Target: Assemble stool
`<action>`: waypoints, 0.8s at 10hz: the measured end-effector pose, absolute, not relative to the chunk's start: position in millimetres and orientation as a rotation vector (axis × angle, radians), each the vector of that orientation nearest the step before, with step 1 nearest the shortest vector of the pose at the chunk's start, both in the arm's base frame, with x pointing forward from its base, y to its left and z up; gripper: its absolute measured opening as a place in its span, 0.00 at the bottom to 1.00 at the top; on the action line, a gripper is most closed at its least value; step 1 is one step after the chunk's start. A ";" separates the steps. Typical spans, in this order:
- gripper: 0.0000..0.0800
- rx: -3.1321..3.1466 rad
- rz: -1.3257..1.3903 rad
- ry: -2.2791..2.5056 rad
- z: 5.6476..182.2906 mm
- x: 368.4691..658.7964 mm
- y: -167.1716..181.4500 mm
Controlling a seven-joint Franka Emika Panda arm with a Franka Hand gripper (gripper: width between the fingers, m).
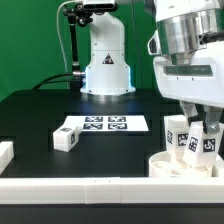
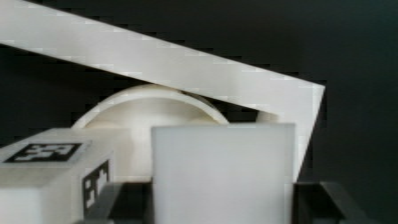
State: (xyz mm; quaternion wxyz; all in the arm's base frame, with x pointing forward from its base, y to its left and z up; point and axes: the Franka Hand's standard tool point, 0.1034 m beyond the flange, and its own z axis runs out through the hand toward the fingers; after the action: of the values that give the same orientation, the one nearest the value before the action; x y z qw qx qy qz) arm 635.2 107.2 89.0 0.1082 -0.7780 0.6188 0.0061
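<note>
You can read no words or numbers; only black-and-white square tags mark the marker board (image 1: 104, 124) and the loose stool leg (image 1: 67, 139).

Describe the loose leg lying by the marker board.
The leg is a short, blocky white piece, plastic by its look, with black-and-white tags on two faces. It lies alone on the black table, by the near corner of the marker board on the exterior view's left. Whether the two touch cannot be told.
</note>
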 end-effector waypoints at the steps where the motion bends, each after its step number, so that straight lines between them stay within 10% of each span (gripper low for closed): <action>1: 0.43 -2.275 0.021 1.837 89.0 635.1 108.0; 3: 0.73 -2.301 0.015 1.803 90.1 635.7 107.4; 8: 0.81 -2.513 -0.033 1.478 104.3 639.8 107.6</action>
State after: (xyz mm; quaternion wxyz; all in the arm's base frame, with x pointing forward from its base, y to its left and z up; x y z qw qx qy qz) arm 639.8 107.6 104.3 0.1130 -0.8564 0.5037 -0.0112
